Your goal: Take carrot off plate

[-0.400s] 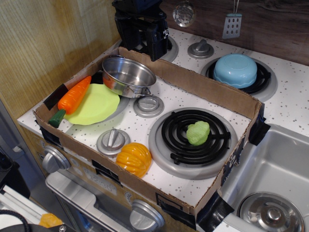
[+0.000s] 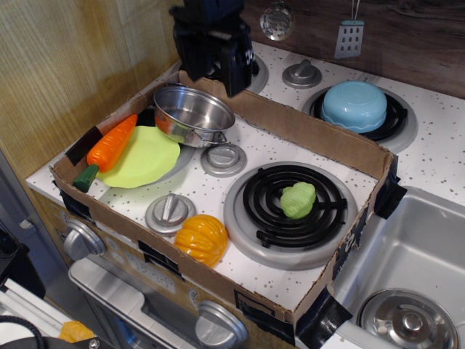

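Note:
The orange carrot (image 2: 109,145) with a dark green stem end lies along the left edge of the lime-green plate (image 2: 149,158), its stem hanging off toward the cardboard wall. My black gripper (image 2: 216,58) hangs at the back, above the far cardboard wall and behind the steel pot (image 2: 192,115), well away from the carrot. Its fingertips are dark and merge with the body, so I cannot tell whether they are open or shut. Nothing shows between them.
A cardboard wall (image 2: 305,131) rings the stovetop. Inside are a ribbed orange pumpkin (image 2: 201,238), a green lettuce piece (image 2: 298,199) on the black burner, and grey knobs (image 2: 168,211). A blue bowl (image 2: 354,105) sits behind; a sink (image 2: 407,269) is at right.
The gripper has shifted very slightly downward at the back. The carrot, plate and other objects have not moved.

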Robot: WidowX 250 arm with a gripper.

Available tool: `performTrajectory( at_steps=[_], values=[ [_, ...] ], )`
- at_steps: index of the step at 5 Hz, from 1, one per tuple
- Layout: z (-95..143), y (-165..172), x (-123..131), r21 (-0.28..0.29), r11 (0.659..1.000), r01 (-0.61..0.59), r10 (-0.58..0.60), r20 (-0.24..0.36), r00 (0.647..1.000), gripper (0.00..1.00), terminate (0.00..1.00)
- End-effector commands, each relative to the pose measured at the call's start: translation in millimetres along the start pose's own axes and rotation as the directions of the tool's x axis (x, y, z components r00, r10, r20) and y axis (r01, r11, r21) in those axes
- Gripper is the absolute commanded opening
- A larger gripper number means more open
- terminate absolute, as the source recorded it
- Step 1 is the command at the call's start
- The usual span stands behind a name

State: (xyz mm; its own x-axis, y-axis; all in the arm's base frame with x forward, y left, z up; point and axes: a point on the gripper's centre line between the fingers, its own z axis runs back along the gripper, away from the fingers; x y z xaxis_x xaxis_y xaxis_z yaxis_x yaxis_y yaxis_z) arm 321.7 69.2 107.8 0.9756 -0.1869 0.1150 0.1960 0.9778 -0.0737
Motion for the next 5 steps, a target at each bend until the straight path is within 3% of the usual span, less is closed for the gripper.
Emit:
performTrajectory(
  at_steps=[1, 2, 3, 4, 5],
  values=[
    [37.8, 5.6, -5.3, 0.086, 0.992, -0.096, 0.092, 0.050, 0.994, 1.00, 0.00],
    [42.2, 1.4, -25.2, 0.089, 0.949, -0.303, 0.293, 0.115, 0.949, 1.00, 0.00],
    [35.0, 1.1, -39.8, 0.085, 0.916, -0.392, 0.379, 0.135, 0.915, 1.00, 0.00],
    [21.4, 14.0, -55.2, 0.121, 0.910, -0.397, 0.382, 0.130, 0.915, 1.00, 0.00],
    [4.6, 24.4, -64.4, 0.094, 0.928, -0.361, 0.345, 0.156, 0.926, 1.00, 0.00]
  ],
)
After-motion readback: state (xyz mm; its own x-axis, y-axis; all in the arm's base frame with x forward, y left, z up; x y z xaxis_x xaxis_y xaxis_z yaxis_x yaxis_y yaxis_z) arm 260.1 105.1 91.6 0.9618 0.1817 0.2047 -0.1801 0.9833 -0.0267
